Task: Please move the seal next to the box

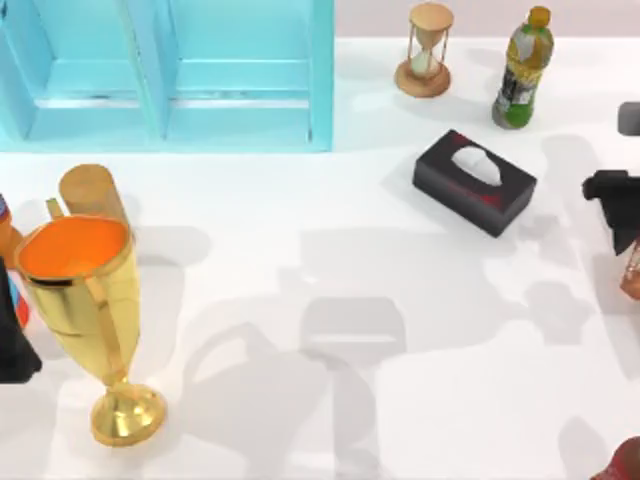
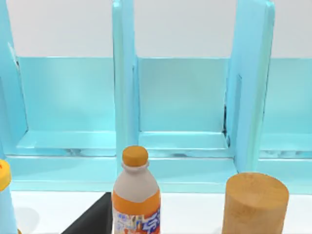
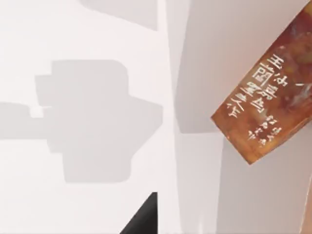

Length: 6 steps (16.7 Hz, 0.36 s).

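Note:
The seal (image 1: 632,278) is a reddish-brown block at the table's right edge. It looms close in the right wrist view, where the seal (image 3: 273,92) is tilted and carries white engraved characters. My right gripper (image 1: 615,200) is the black shape just behind the seal at that edge. I cannot tell whether it touches the seal. The box (image 1: 475,182) is black with white tissue in its top slot and lies left of the right gripper, well apart from the seal. My left gripper (image 1: 15,335) stays parked at the left edge.
A gold trophy cup (image 1: 85,300) and a wooden cylinder (image 1: 88,190) stand at the left. A light-blue cabinet (image 1: 165,70) fills the back left. An hourglass (image 1: 428,50) and a green bottle (image 1: 522,70) stand behind the box. An orange-capped bottle (image 2: 135,195) is near the left arm.

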{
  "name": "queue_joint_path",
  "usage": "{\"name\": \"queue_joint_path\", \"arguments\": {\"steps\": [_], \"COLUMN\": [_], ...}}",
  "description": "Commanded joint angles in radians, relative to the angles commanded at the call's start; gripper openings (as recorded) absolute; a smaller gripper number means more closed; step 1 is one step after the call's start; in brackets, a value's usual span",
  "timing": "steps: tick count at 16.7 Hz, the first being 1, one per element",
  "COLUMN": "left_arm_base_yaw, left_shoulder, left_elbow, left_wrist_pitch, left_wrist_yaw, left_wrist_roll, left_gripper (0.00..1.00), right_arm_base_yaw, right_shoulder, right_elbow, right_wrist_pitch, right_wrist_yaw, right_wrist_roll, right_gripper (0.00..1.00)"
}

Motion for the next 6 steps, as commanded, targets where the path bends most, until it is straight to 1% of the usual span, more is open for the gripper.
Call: {"name": "queue_joint_path", "arguments": {"steps": [1, 6], "left_arm_base_yaw": [0.000, 0.000], "left_shoulder": [0.000, 0.000], "left_elbow": [0.000, 0.000], "left_wrist_pitch": [0.000, 0.000], "left_wrist_yaw": [0.000, 0.000], "left_wrist_roll": [0.000, 0.000], "left_gripper": [1.00, 1.00], "right_arm_base_yaw": [0.000, 0.000], "right_shoulder": [0.000, 0.000], "right_elbow": [0.000, 0.000], "right_wrist_pitch": [0.000, 0.000], "right_wrist_yaw": [0.000, 0.000], "right_wrist_roll": [0.000, 0.000], "right_gripper": [1.00, 1.00]}}
